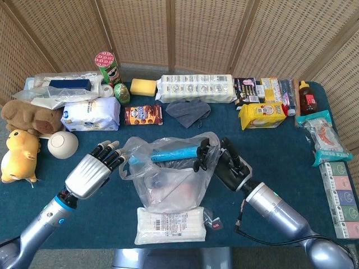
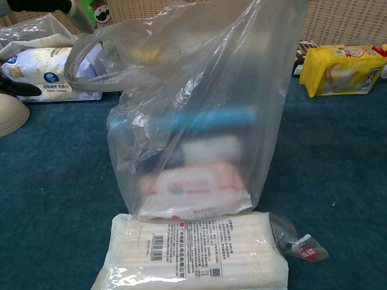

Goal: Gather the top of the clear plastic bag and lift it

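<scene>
Right hand [image 1: 224, 163] pinching clear plastic bag [image 1: 168, 179] rim, mid-table | left hand [image 1: 95, 168] spread, empty, beside left handle | risk: one-sided lift may tip bag, spilling blue tube [image 1: 174, 152]

Plush toys [image 1: 22, 134], Pringles can [image 1: 107, 67]

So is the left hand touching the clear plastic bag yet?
Cannot tell. In the head view the left hand has its fingertips right at the left edge of the clear plastic bag, but neither contact nor a gap shows plainly. The chest view shows only dark fingertips nearby.
</scene>
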`<action>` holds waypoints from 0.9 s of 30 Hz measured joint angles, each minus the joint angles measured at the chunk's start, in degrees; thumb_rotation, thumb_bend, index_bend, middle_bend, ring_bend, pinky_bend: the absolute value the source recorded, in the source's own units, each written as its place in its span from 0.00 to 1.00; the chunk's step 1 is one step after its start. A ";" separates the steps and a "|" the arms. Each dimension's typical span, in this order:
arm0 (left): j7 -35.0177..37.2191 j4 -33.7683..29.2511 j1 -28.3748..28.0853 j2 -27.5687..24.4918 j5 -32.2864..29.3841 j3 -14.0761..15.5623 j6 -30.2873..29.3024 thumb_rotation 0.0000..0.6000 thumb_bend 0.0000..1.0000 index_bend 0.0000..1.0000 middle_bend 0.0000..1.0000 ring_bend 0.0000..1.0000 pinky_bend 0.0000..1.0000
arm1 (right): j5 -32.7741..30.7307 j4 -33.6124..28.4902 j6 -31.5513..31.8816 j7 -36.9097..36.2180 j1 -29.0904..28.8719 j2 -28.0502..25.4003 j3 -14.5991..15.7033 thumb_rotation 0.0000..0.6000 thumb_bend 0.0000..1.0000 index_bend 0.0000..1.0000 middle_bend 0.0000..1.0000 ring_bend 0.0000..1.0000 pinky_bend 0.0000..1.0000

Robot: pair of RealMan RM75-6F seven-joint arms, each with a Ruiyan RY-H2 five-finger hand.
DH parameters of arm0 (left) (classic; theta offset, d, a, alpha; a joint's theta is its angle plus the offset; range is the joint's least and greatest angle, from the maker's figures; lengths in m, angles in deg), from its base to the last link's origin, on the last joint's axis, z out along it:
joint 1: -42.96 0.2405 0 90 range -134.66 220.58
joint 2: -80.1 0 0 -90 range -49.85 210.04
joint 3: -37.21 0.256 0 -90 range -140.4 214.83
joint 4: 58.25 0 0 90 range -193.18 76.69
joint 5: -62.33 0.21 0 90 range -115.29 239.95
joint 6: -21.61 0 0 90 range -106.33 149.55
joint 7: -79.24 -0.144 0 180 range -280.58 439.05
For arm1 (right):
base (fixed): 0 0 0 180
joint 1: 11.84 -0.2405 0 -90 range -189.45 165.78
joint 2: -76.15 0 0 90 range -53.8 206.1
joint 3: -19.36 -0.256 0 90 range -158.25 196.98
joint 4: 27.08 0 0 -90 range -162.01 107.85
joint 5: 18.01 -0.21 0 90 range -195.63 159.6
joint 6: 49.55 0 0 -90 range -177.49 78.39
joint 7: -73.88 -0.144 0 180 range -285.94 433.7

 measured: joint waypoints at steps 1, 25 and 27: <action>-0.38 0.38 -0.31 0.43 0.10 -0.14 0.04 1.00 0.13 0.22 0.25 0.14 0.20 | 0.00 0.04 -0.08 0.01 0.05 0.07 -0.02 0.50 0.13 0.50 0.59 0.67 0.52; -0.93 18.24 -13.61 15.30 6.92 -3.81 0.37 1.00 0.19 0.56 0.63 0.49 0.29 | -0.29 -0.54 -0.34 0.83 2.52 0.70 -0.45 0.49 0.13 0.50 0.59 0.67 0.52; -0.97 18.46 -14.31 15.64 6.92 -3.78 1.30 1.00 0.20 0.56 0.63 0.49 0.30 | -0.23 -0.58 -0.45 0.84 2.99 0.69 -0.79 0.49 0.13 0.50 0.59 0.66 0.52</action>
